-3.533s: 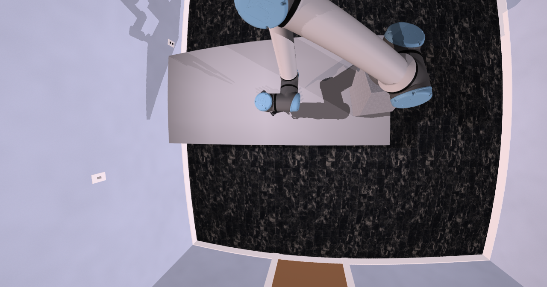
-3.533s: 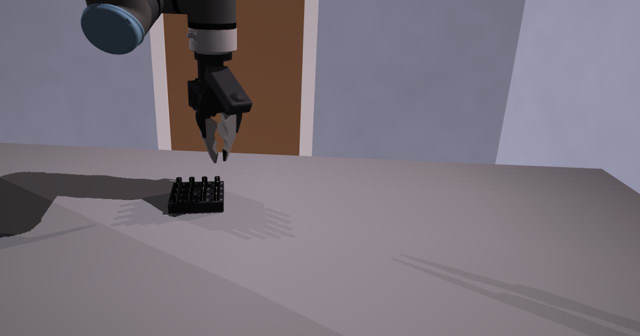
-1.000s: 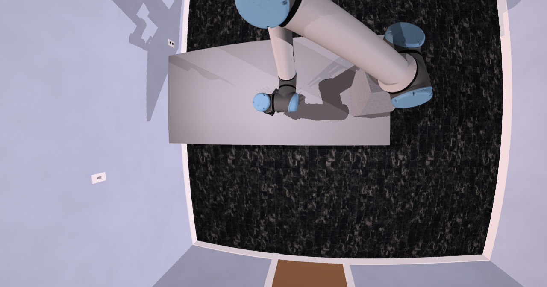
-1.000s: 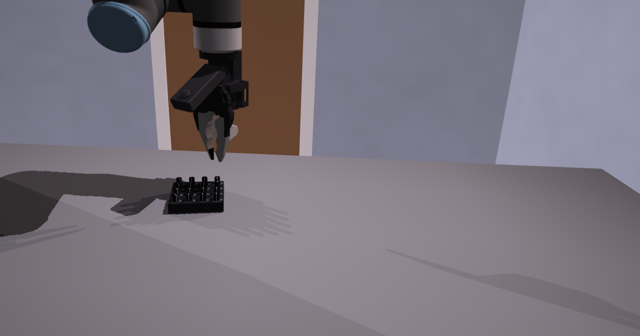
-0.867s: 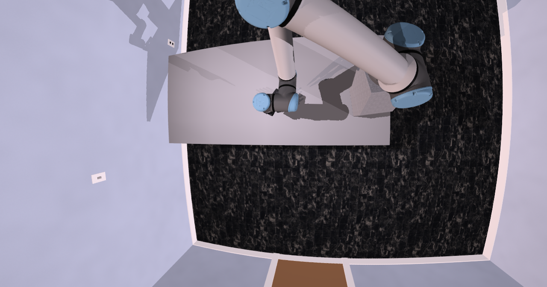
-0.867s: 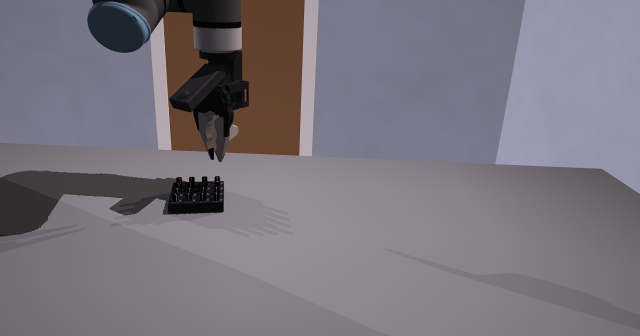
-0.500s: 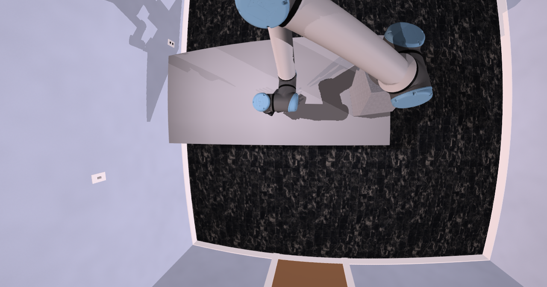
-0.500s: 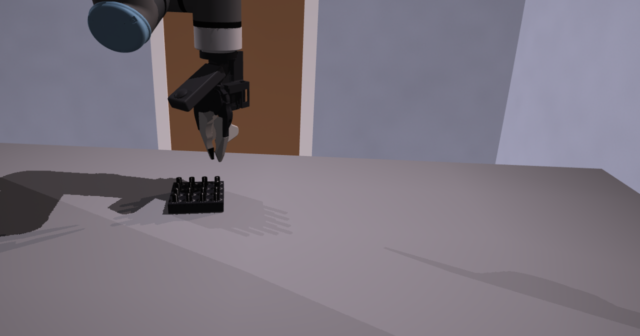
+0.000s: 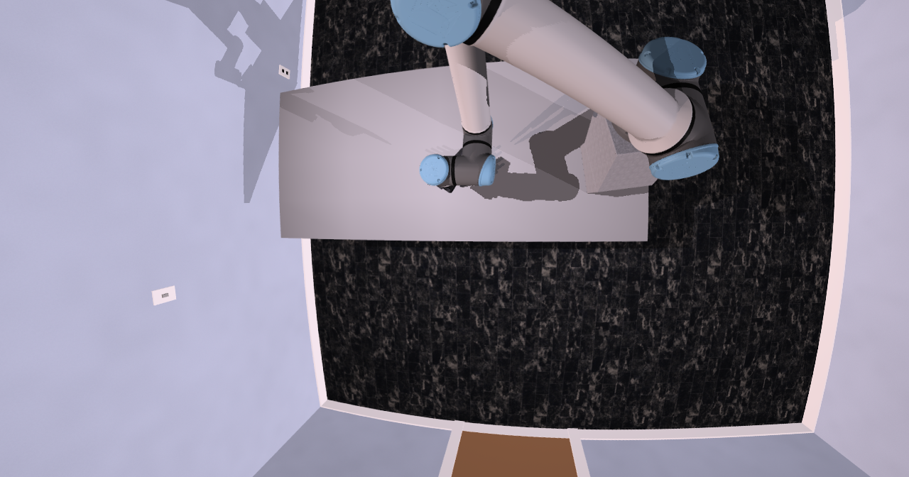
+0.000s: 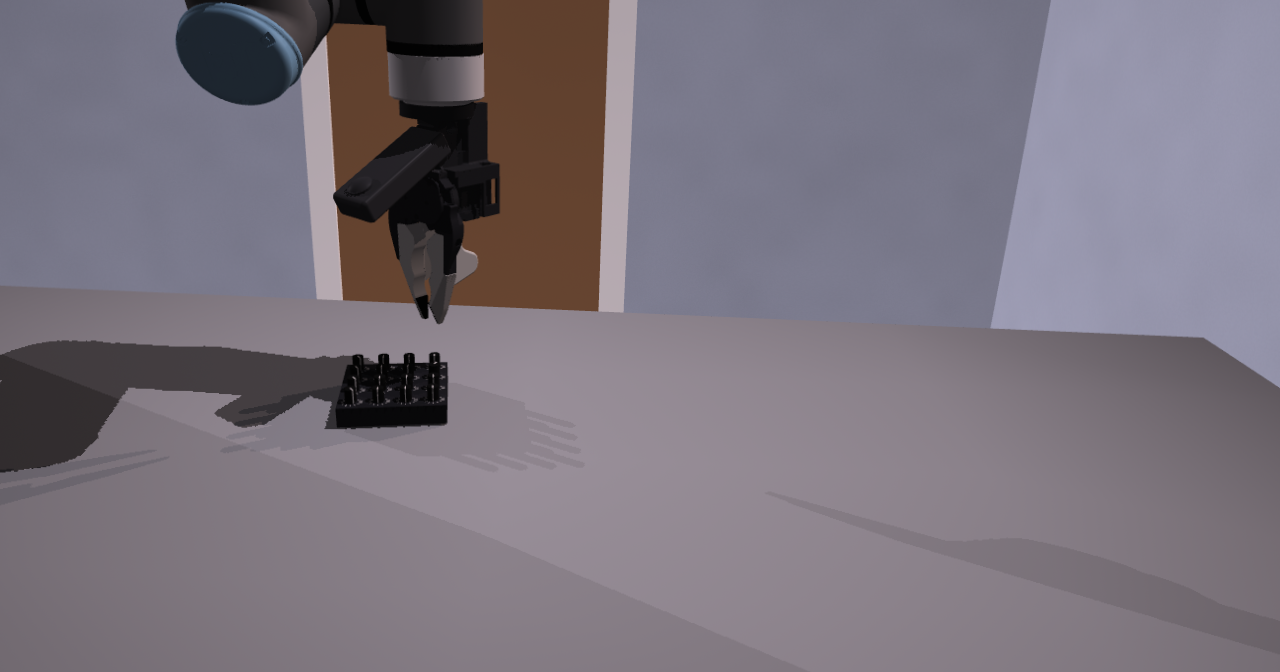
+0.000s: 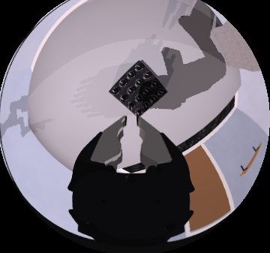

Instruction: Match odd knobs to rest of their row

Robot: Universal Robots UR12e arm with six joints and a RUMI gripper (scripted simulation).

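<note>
The black knob box [image 10: 392, 414] [image 11: 139, 88] stands on the table [image 9: 356, 210] [image 10: 805, 417] [image 11: 64, 58]. It carries black upright knobs in a four-by-four grid. In the wrist view it sits corner-on, just beyond the fingertips, with part of its top in shadow. The letters, marks and knob directions are too dark and small to read. My gripper [image 10: 431, 319] [image 11: 131, 116] hangs above the table, clear of the knobs and higher than their tops. Its fingers are slightly apart, with nothing between them. The arm hides the box and fingertips in the top view.
A pale block [image 9: 600, 160] [image 11: 236, 48] stands at the table's right end by the arm's base in the top view. The arm's shadow falls across the table and part of the box. A brown door [image 9: 515, 455] [image 10: 537, 131] [image 11: 208, 189] is in the wall beyond the table.
</note>
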